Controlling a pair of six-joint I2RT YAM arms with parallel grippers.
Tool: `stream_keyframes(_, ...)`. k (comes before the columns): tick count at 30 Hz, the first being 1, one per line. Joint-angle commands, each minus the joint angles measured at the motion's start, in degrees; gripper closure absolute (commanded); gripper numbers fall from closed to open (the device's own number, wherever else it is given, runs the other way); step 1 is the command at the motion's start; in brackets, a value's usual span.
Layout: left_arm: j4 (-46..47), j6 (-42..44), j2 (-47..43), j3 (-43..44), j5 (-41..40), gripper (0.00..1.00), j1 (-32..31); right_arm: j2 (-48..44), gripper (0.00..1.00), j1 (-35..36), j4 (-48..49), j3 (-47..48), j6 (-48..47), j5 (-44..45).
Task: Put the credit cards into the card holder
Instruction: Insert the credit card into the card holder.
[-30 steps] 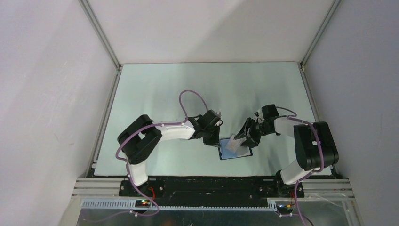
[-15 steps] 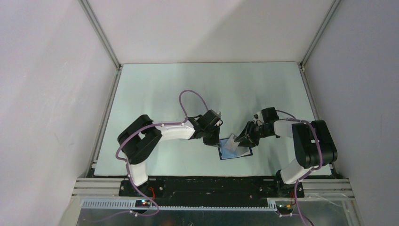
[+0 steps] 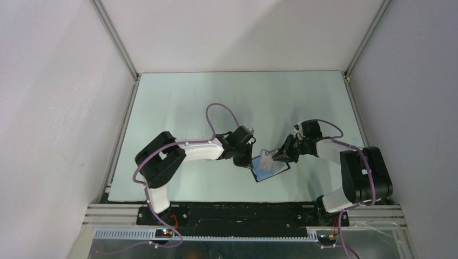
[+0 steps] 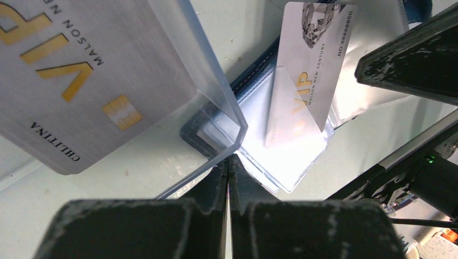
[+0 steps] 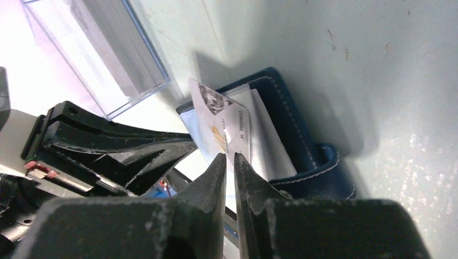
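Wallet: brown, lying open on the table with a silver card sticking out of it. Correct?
No: the wallet is dark blue, not brown; the right wrist view shows it. It lies open with a silver card sticking out.

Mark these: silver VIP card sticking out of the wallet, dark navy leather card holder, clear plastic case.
Silver VIP card (image 4: 316, 59): left wrist view, printed face.
Dark navy leather card holder (image 5: 318, 172): right wrist view, folded stitched edge.
Clear plastic case (image 5: 102, 54): right wrist view, side wall.
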Motion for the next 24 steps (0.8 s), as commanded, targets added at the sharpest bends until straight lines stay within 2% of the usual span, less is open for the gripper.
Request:
stream_keyframes(1,-0.7,1.8,1.6,-0.4,-2.6,0.97,0.2,-3.6,0.84,0.4,0.3,-0.7,-1.2,3.4)
stream_keyframes(6,-0.7,1.9,1.7,-0.3,-2.6,0.97,0.2,-2.1,0.67,0.6,2.9,-2.7,1.8,2.3)
stream_keyframes(8,-0.7,1.9,1.8,-0.3,-2.6,0.97,0.2,-2.1,0.64,0.7,3.1,-3.6,3.1,2.8)
stream_keyframes(16,-0.7,1.9,1.8,-0.2,-2.6,0.97,0.2,-4.8,0.55,1.0,-0.1,-5.0,3.7,5.9)
stream_keyframes(24,-0.7,2.0,1.9,-0.1,-2.6,0.97,0.2,4.0,0.55,2.0,6.5,-5.2,8.5,3.2)
